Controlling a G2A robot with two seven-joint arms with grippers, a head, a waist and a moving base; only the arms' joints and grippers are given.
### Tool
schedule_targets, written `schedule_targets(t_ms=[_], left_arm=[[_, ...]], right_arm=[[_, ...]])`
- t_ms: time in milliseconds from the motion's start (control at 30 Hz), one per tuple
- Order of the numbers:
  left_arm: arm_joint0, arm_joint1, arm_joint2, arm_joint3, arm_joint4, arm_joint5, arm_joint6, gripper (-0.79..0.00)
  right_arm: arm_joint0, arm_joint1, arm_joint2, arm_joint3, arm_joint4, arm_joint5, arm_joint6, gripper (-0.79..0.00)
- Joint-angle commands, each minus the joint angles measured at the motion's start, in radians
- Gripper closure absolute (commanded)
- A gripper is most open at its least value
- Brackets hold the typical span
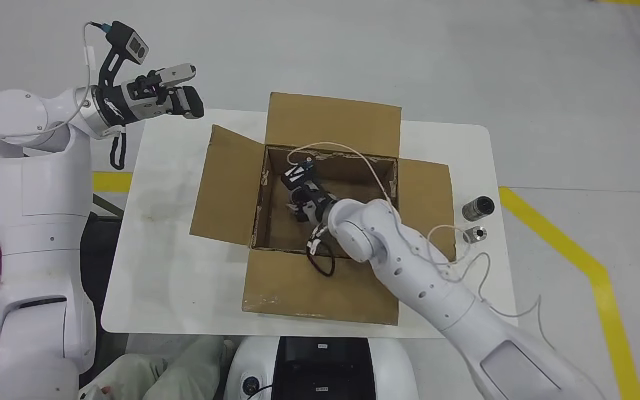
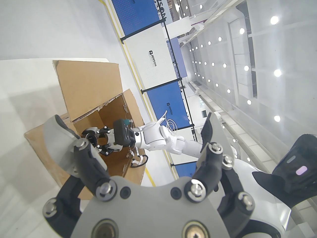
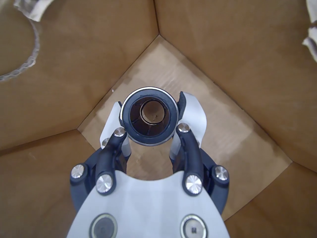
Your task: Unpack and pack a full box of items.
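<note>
An open cardboard box [image 1: 228, 188] stands in the middle of the white table [image 1: 160, 250]. My right gripper [image 3: 149, 102] is down inside it, shut on a hollow dark cylinder [image 3: 128, 118] with a metal rim. The cylinder hangs over a corner of the bare box floor [image 3: 178, 75]. From above, the right gripper [image 1: 300, 192] is near the box's left wall. My left gripper [image 1: 192, 88] is raised beyond the table's far left corner, open with nothing between its fingers [image 2: 58, 134]. The left wrist view takes in the box [image 2: 86, 82] and the right gripper [image 2: 92, 139] far off.
Two metal cylinders [image 1: 478, 208] [image 1: 474, 235] lie on the table right of the box's right flap [image 1: 428, 205]. A white cable [image 1: 350, 160] loops over the right arm. All four flaps are folded out. Bare table lies left of the box.
</note>
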Motion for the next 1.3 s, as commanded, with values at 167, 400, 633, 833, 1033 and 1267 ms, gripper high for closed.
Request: schedule_targets(t_ms=[167, 400, 633, 833, 1033, 1267], left_arm=[[0.0, 0.0, 0.0, 0.0, 0.0, 0.0, 0.0, -0.785], [0.0, 0.0, 0.0, 0.0, 0.0, 0.0, 0.0, -0.785], [0.0, 0.0, 0.0, 0.0, 0.0, 0.0, 0.0, -0.785], [0.0, 0.0, 0.0, 0.0, 0.0, 0.0, 0.0, -0.785], [0.0, 0.0, 0.0, 0.0, 0.0, 0.0, 0.0, -0.785], [0.0, 0.0, 0.0, 0.0, 0.0, 0.0, 0.0, -0.785]], right_arm=[[0.0, -0.009, -0.001, 0.021, -0.016, 0.002, -0.003, -0.317], [-0.012, -0.012, 0.01, 0.005, -0.035, 0.001, 0.006, -0.431], [-0.055, -0.002, 0.044, -0.083, -0.06, -0.006, 0.017, -0.603], [-0.124, 0.019, 0.107, -0.231, -0.079, -0.015, 0.022, -0.57], [-0.216, 0.044, 0.177, -0.392, -0.098, -0.043, 0.044, -0.566], [-0.327, 0.071, 0.268, -0.548, -0.099, -0.09, 0.05, -0.576]])
